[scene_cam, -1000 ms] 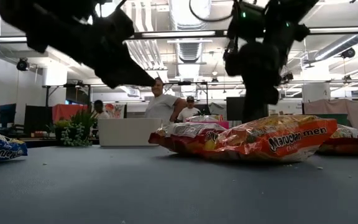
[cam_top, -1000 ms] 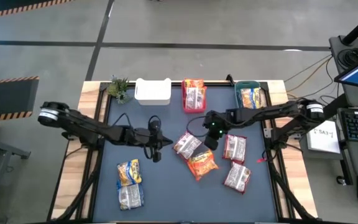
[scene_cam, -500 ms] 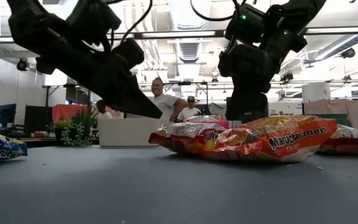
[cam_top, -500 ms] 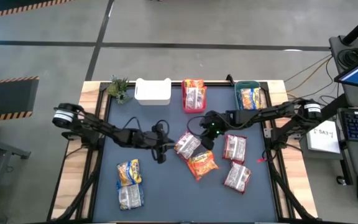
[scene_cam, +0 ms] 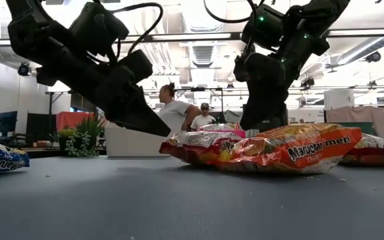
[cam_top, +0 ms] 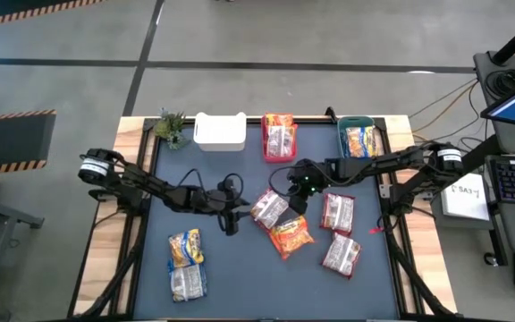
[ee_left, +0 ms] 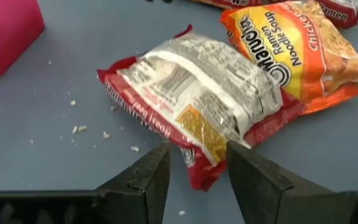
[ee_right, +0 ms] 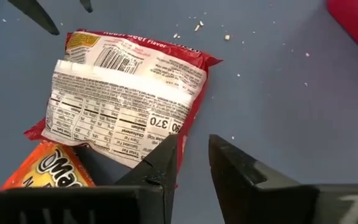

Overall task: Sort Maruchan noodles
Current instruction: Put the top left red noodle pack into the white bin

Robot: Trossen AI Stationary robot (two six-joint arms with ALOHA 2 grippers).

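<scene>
The silvery-white and red noodle packet (cam_top: 268, 209) lies mid-surface between both arms, its long axis diagonal, the left gripper (ee_left: 194, 163) parted at one corner, the right gripper (ee_right: 192, 155) slightly parted opposite.

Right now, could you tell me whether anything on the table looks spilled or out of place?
Yes: pale crumbs are scattered on the blue mat around the red-edged packet, which partly overlaps the orange packet. They look like broken noodle bits, though I cannot see a tear.
</scene>
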